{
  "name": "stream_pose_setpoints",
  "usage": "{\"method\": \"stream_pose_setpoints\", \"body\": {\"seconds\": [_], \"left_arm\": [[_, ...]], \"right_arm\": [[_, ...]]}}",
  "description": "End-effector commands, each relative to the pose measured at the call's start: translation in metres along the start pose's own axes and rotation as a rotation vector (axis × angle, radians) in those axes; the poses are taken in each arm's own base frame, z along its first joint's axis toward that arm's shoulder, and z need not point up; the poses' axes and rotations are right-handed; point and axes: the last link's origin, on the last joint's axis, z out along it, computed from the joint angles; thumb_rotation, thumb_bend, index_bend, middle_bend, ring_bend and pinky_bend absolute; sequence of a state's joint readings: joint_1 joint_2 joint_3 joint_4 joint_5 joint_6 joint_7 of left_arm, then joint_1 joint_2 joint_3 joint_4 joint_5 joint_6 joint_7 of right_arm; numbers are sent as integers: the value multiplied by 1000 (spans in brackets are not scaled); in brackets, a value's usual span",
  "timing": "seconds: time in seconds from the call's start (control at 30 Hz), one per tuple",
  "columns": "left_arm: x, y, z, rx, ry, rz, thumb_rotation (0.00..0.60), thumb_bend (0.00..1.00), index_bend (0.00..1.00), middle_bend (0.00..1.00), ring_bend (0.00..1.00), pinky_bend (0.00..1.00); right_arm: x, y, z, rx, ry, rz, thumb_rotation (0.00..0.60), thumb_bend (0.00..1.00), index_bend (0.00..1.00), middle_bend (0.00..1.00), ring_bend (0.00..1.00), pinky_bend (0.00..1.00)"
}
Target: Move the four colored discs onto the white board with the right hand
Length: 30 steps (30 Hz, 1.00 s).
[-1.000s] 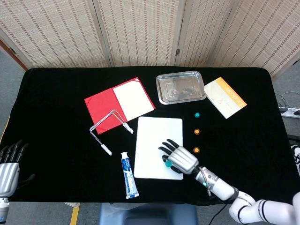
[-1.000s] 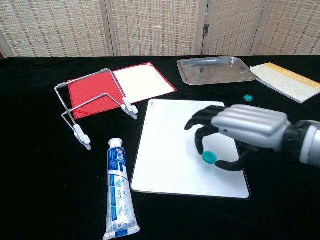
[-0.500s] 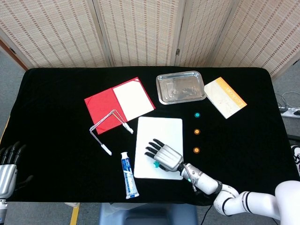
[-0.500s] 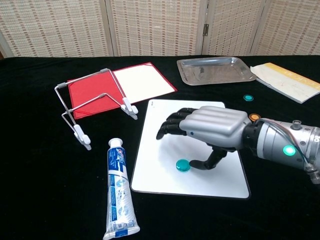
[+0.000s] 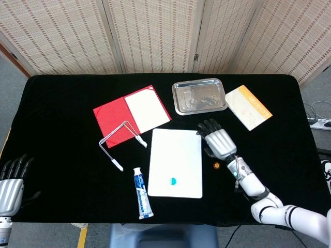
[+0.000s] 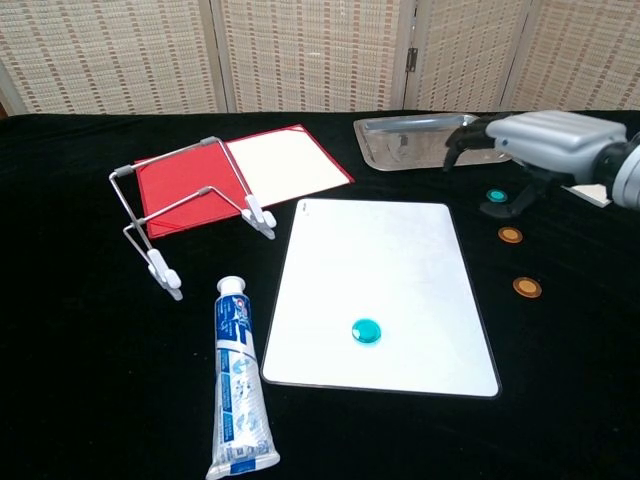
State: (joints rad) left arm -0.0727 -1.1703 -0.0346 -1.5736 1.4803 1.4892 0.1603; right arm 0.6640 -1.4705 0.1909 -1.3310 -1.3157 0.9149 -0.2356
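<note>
One teal disc (image 6: pixel 366 330) lies flat on the white board (image 6: pixel 340 260), in the board's near half, a little left of its middle line. The board lies on the black bench (image 6: pixel 80 380) near the middle of the front edge, its long sides running front to back.

Three more discs are on the bench cloth to the right of the board. A second teal disc (image 6: pixel 496 195) sits furthest back, an orange disc (image 6: pixel 511 235) lies nearer the front, and another orange disc (image 6: pixel 527 287) nearer still, just off the board's right edge. In the head view only the nearest orange disc (image 5: pixel 216 165) shows; the others are hidden beneath the hand.

The right hand (image 6: pixel 535 135) hangs above the back pair of discs, palm down, fingers (image 6: pixel 465 135) spread and gently curved, holding nothing; its thumb reaches down beside the teal disc, and whether it touches cannot be told. The left hand (image 5: pixel 10 181) is off the bench's front left corner, fingers apart, holding nothing.

A toothpaste tube (image 6: pixel 237 395) lies just left of the board's front corner. A wire stand (image 6: pixel 185 215) stands further back on the left, overlapping a red folder (image 6: pixel 170 190) holding a white sheet. A metal tray (image 6: pixel 420 140) sits toward the back edge, with a yellow and white booklet (image 5: pixel 248 107) to its right.
</note>
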Motion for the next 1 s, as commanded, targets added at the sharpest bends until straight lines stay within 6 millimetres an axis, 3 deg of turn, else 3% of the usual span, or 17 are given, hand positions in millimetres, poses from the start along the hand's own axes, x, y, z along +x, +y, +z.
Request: {"method": "stream_pose_setpoints", "body": {"seconds": [0.03,0.5,1.0], "left_arm": [[1,2,1,-8,-1,-1,600,204,106,19,69,0],[1,2,1,1,-19,1,600,204,107,19,69,0],[-3,-1,-1,17,-37,0,600,204,107,19,69,0]], "right_arm": [[6,29,12,-101,-8,8,600,424,308,139,51,0],[-17,50,67,-243,-135,-7,600,425,327,143,50,0],[-32,49,91,-282,-184,-49,600,425,373,150,49,0]]}}
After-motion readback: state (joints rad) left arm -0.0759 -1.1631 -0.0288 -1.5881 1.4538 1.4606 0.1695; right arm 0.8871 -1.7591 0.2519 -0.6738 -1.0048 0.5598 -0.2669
